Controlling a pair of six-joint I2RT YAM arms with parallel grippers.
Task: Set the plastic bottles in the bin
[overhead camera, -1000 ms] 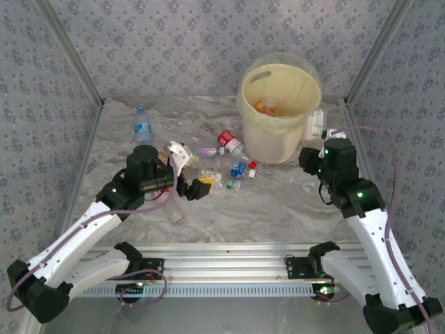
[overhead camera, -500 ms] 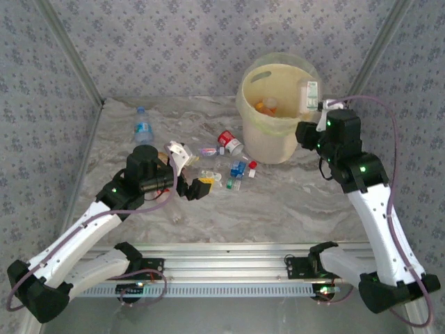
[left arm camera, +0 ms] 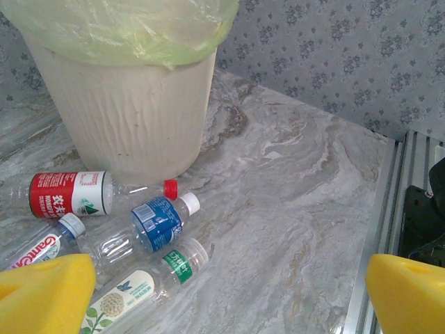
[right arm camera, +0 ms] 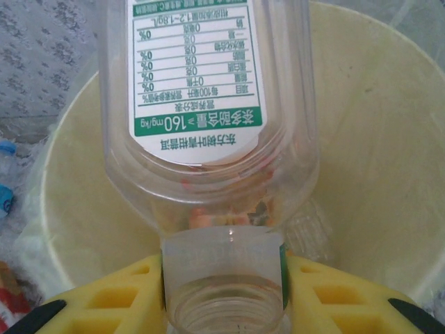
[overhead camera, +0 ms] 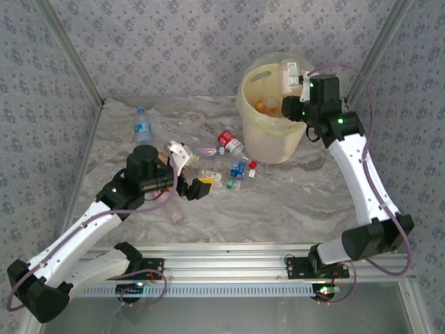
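Over the round pale-yellow bin, the right tool grips a clear bottle with a green-and-white label by its neck, while the left tool gapes wide near bottles on the worktop.

- The left arm and right arm have white shells on the long links and black housings at the joints.
- Small green lights glow on the housings.
- A thin mauve cable trails along each arm.
- Black base blocks sit on the ribbed aluminium rail.
- The fingers of the left gripper are plain yellow blocks; those of the right gripper show square recesses.
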